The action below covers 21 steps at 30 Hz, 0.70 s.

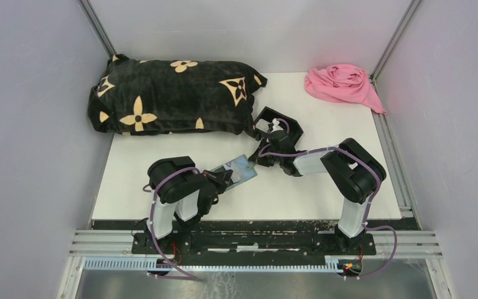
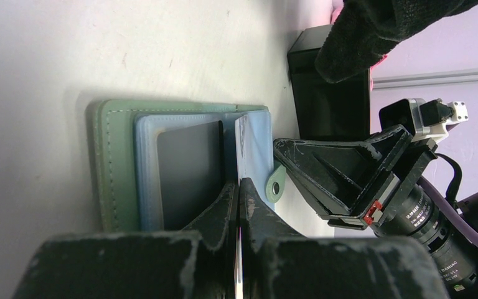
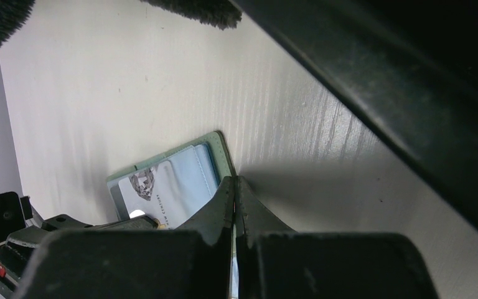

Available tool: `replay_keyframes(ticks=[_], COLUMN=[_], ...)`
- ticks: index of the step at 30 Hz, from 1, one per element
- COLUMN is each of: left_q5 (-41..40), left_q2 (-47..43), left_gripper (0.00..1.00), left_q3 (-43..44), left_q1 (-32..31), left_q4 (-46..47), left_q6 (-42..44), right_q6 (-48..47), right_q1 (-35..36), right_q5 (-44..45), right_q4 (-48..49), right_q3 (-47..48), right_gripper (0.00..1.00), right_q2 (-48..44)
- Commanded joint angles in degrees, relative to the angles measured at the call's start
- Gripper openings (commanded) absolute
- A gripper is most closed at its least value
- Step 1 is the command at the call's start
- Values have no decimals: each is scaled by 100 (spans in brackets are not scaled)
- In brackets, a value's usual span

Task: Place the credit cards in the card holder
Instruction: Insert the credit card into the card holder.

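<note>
between your two arms, on the white bench, the green card holder lay open, with a dark card in its pale blue pocket. your left jaws were pinched shut on a thin bluish card, held on edge over the holder's inner side. your right jaws were closed tight on the holder's edge by the snap tab. a black box stood just beyond, near a flowered pillow.
</note>
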Motion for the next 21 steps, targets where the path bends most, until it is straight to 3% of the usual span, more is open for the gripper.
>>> replay_keyframes(ticks=[1, 9, 21], left_q5=[-447, -424, -537], left_q2=[261, 523, 638], left_gripper=[3, 3, 24], left_q3=[69, 256, 233], left_q1=[-52, -133, -236], left_q4=[1038, 1027, 1019], left_q6=[163, 110, 183], right_q6=[-185, -177, -167], right_q1=[174, 244, 316], right_q5=[252, 278, 279], right_q4=[-1390, -1454, -1465], right_q3=[-359, -359, -317], right_gripper=[1, 1, 1], right_q2=[464, 429, 464])
